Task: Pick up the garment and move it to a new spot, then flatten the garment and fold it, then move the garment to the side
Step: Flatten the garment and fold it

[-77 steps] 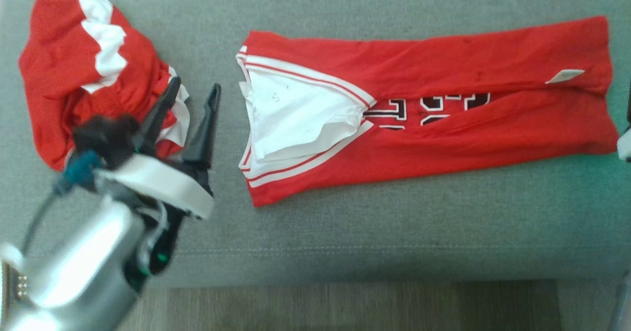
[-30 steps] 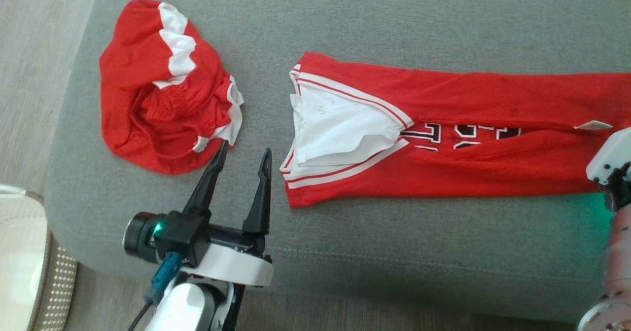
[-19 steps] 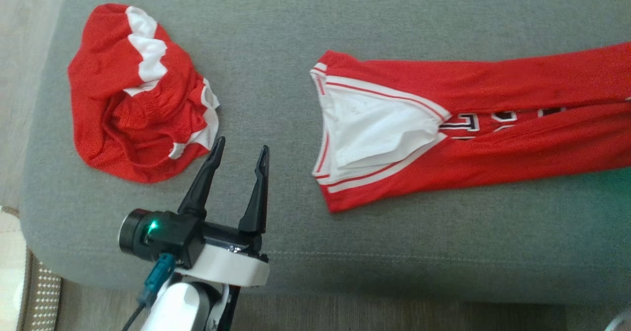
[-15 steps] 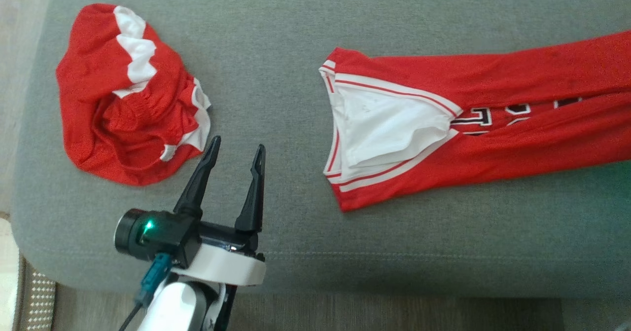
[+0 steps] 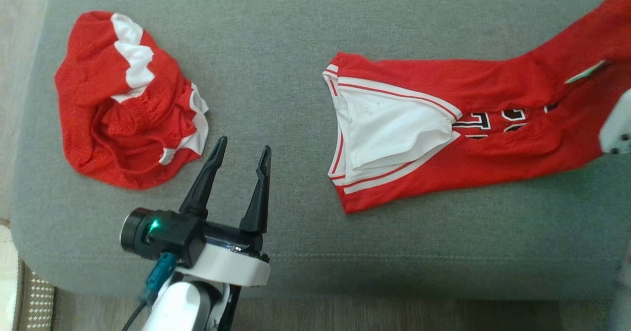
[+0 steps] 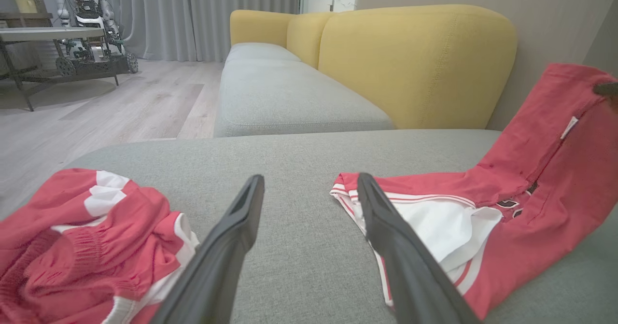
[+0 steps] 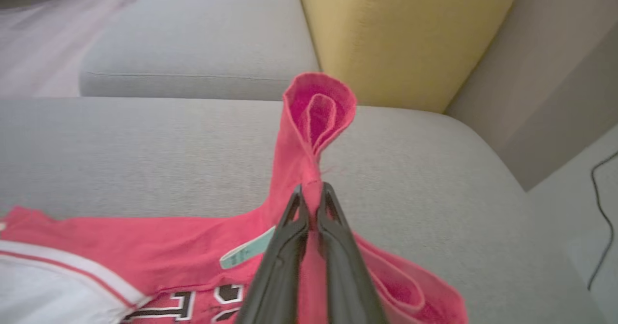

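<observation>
The right gripper (image 7: 312,190) clamps the red jersey's (image 5: 443,173) raised end, upper right in the head view; the left gripper (image 5: 244,146), lower left, has its fingers apart.

left fingers (image 6: 227,246) spread apart above grey cushion (image 6: 299,155), crumpled shorts (image 6: 72,237) left, jersey (image 6: 555,218) right, its far end raised.

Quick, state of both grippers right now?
Left gripper: open, holding nothing.
Right gripper: shut on the raised end of the red jersey.
</observation>
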{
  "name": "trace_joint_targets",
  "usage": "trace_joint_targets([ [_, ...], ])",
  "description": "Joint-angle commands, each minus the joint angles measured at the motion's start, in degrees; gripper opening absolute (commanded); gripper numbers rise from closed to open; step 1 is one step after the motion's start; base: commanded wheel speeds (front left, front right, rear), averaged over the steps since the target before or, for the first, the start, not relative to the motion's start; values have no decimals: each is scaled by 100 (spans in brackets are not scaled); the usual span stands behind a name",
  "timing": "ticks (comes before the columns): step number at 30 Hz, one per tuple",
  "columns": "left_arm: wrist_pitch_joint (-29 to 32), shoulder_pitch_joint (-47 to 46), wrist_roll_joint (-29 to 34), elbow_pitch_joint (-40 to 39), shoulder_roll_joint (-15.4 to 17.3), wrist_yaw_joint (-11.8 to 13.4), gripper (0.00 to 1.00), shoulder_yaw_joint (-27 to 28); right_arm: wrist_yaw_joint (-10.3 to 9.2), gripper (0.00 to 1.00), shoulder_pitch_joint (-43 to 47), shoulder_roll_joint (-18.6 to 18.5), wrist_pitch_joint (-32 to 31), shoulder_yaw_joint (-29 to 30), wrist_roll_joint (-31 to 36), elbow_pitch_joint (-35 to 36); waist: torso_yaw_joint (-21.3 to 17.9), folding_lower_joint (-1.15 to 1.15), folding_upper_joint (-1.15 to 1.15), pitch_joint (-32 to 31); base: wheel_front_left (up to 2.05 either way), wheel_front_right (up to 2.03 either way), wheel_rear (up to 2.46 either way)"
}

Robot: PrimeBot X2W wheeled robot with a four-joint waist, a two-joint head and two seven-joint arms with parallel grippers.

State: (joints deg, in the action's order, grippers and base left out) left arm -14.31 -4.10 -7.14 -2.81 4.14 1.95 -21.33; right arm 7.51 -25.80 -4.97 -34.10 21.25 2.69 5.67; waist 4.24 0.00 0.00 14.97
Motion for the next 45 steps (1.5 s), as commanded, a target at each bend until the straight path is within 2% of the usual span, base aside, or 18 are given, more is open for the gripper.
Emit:
trace_joint_targets([
  [1,-69,-132,57,-151,-37,-16,100,221,-2,0,-45,55,-56,-269,-89,363,44,0,0,-32,0,0,0],
  [6,-69,-125,60,-116,-68,-33,100,201,-2,0,97,194,-67,-799,-345,439,206,0,0,-102,0,0,0],
  [12,-69,-117,54,-53,-94,-33,100,171,-2,0,155,207,209,-1315,-987,-146,536,0,0,-179,0,0,0],
  [20,-69,-83,-12,27,-114,-24,100,113,-2,0,212,208,528,-2115,-1452,-705,908,0,0,-270,0,0,0],
  [33,-69,-34,-83,54,-124,30,100,54,-2,0,325,209,1005,-2629,-1992,-1536,1210,0,0,-443,0,0,0],
  [40,-69,-48,-133,66,-125,53,100,-52,-2,0,135,209,1269,-2861,-2306,-2271,1315,0,0,-457,0,0,0],
  [41,-69,-54,-137,69,-125,53,100,-59,-2,40,101,209,1343,-2904,-2380,-2341,1327,0,0,-454,0,0,0],
  [42,-69,-60,-139,72,-125,52,100,-66,-2,100,70,209,1435,-2897,-2450,-2417,1335,0,0,-456,0,0,0],
  [45,-69,-62,-143,71,-125,54,100,-75,-2,100,-63,209,1821,-2810,-2573,-2553,1338,0,0,-474,0,0,0],
])
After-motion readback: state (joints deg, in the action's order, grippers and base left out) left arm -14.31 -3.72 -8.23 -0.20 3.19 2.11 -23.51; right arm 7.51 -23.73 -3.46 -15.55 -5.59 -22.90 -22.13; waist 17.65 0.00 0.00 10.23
